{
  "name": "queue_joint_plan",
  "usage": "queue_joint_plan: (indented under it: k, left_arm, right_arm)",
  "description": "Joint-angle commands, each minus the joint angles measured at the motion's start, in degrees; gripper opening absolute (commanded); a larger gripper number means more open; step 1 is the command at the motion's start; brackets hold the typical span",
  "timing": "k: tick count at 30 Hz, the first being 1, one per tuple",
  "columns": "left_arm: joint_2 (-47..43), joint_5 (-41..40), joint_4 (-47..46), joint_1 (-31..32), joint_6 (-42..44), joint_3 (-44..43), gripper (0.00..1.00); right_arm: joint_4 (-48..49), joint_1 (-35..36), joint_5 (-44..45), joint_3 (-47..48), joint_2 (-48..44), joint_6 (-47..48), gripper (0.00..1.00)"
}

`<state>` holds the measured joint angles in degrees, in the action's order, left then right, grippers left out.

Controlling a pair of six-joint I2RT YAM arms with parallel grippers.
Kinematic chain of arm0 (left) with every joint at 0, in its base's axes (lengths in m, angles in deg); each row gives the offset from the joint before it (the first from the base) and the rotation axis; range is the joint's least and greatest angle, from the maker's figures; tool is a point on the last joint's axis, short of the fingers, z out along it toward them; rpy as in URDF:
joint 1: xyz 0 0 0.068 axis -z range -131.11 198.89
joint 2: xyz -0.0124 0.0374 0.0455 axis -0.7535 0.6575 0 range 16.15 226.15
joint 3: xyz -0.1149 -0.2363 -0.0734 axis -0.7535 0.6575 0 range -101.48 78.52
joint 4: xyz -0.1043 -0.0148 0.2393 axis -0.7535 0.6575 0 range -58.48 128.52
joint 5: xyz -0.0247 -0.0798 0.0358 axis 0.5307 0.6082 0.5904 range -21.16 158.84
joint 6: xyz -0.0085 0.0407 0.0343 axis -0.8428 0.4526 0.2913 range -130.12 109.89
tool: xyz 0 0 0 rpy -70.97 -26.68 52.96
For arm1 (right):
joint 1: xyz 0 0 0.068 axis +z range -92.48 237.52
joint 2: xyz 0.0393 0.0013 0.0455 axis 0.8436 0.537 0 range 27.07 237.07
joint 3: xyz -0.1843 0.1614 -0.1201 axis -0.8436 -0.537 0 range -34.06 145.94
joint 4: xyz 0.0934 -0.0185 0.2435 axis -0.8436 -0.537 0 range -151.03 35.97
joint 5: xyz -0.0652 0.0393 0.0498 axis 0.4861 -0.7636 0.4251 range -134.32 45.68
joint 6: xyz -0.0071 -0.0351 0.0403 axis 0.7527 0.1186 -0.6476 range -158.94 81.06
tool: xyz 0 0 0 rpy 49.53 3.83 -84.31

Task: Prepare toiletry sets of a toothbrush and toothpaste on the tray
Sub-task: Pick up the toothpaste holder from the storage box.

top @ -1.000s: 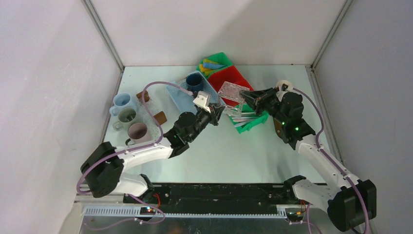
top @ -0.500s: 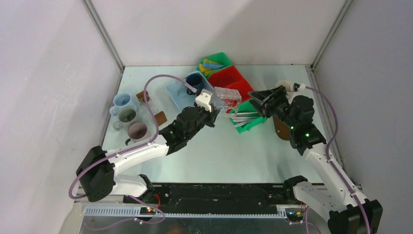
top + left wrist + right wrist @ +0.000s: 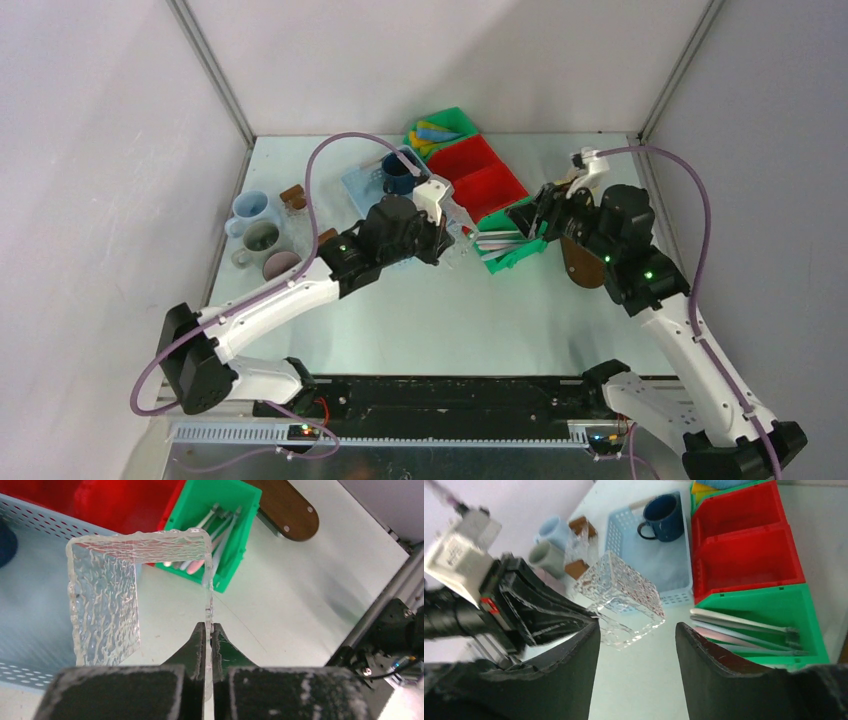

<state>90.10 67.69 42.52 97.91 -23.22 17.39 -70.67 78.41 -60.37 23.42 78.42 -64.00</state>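
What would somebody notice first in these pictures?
A sparkly, bumpy clear box is pinched by one wall in the left tool, near the middle of the table. Just beyond it are bright red bins and a green bin holding toothbrushes. A dark blue mug sits in the light blue basket.
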Motion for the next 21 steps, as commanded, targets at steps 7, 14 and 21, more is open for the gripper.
queue_joint_plan:
  k: [7,14,21]
  left_arm:
    - [-1.2,14.2,-1.2,-5.1,-8.8,-1.7,0.0]
    - [-3.1,19.4,-4.1,-7.6,-14.8,-0.6,0.0]
    - [-4.8,22.8,-6.9,-8.0,-18.7,0.8,0.0]
  right_arm:
    - [-1.6,6.0,-2.2,1.5,5.5,26.8,0.59]
    - [9.1,10.9,-2.8,-3.5,7.3,33.2,0.57]
    - [15.3,12.9,-0.5,-4.1,10.8,36.5,0.53]
